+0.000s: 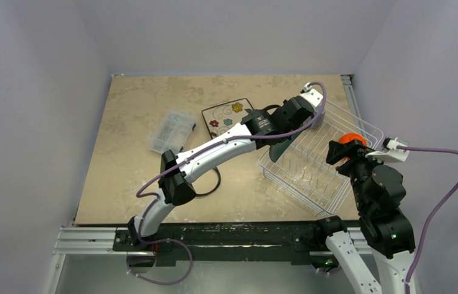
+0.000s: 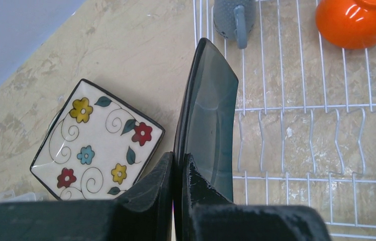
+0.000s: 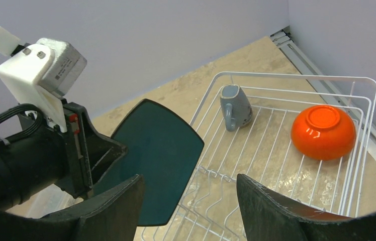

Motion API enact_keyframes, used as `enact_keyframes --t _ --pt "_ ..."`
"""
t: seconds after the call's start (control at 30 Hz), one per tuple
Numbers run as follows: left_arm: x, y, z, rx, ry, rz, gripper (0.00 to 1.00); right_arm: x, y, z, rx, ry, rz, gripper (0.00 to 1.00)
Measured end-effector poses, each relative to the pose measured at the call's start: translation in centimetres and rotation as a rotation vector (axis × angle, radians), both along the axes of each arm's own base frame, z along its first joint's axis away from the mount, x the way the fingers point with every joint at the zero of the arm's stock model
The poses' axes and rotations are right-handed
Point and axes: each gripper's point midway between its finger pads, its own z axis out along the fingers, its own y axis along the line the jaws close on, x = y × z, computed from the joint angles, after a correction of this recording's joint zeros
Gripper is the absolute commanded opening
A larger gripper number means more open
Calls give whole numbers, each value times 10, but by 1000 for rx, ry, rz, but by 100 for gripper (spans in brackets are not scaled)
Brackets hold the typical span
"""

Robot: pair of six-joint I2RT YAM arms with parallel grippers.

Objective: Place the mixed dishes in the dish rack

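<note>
The left gripper (image 2: 178, 165) pinches the rim of the teal plate (image 2: 208, 115), jaws pressed tight on it. It holds the plate on edge over one side of the white rack (image 2: 301, 108). Inside the rack, a grey mug (image 2: 232, 17) and an overturned orange bowl (image 2: 357, 20) rest apart on the wire floor. The patterned plate (image 2: 98, 140) lies flat on the table (image 1: 128, 153) beside the rack. The right gripper (image 3: 188, 183) hangs spread and empty over the rack's right side.

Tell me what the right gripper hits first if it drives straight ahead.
Most likely the teal plate held in the left gripper, otherwise the rack and its wire floor; depth is unclear.
</note>
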Motion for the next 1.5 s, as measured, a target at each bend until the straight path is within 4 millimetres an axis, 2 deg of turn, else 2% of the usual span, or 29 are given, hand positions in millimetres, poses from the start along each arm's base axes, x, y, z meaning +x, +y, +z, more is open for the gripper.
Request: enact_keyframes --t 0.47,0.77,1.03,1.23,1.37,1.5 --pt "9 -5 -14 18 -28 17 0 0 0 -1 0 1 0 67" --pt "9 -14 -47 49 18 14 0 -1 0 -2 1 -2 0 67" --pt "4 -14 -58 51 59 6 0 -1 0 -4 0 3 0 67" --pt "8 -11 -64 36 91 17 1 -1 0 -4 0 3 0 67" --pt "14 -8 -67 13 121 33 20 0 0 -4 0 4 0 67" --pt "21 -3 -73 -6 145 55 33 0 0 -5 -1 5 0 67"
